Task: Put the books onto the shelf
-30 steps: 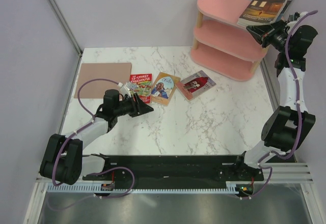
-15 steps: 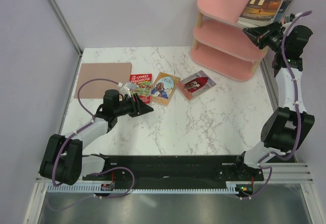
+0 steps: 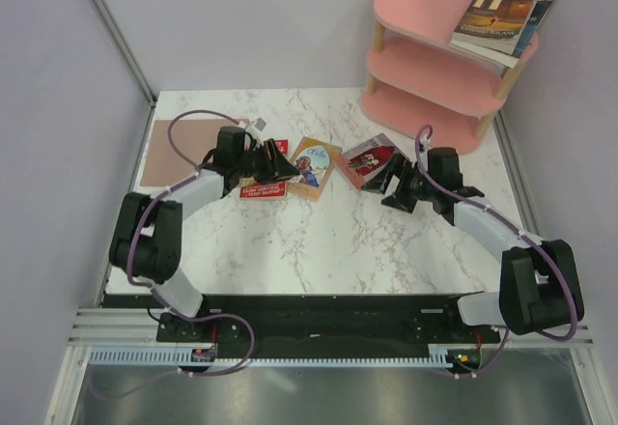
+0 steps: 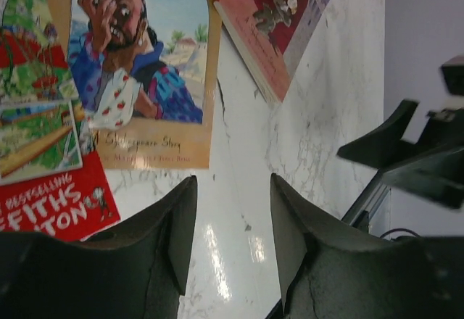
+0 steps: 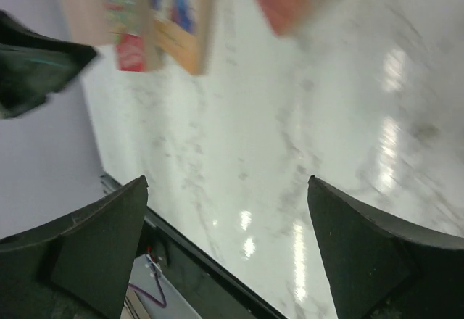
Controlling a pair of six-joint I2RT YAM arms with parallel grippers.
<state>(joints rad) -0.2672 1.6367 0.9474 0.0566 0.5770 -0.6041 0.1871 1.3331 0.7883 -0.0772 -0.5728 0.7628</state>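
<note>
On the top board of the pink 3-tier shelf [image 3: 415,8], at the far right corner of the marble table [image 3: 319,241]: a stack of at least 2 books. Uppermost, the dark brown-orange book [image 3: 497,12], flat, cover up, reaching past the board's right end. Beneath it, a blue-edged book [image 3: 533,25] showing on the right. Cover writing up there too small to read.

Flat on the marble, left of the shelf, cover up, 3 more books in a row. Furthest left, the red book [image 4: 43,196]; just beside it, the tan book [image 4: 141,80]; then the pink-grey book [image 4: 279,22], turned at an angle, one corner close to the tan one's.

Readable on the red cover: white capitals "FITHS" and "TON", cut by the frame edge, under a smaller line ending "SELLING". On the tan cover: "Shakespeare Story" in thin script, below a bearded figure in blue. Nothing legible on the pink-grey cover.

Left of the red book, a plain brown mat [image 3: 179,150], flat.

Left gripper [image 4: 232,181]: low over the red and tan books, fingers about halfway apart, only marble between them, nothing held.

Right gripper [image 5: 227,181]: spread wide, empty, low over the table near the pink-grey book; wrist view blurred.
</note>
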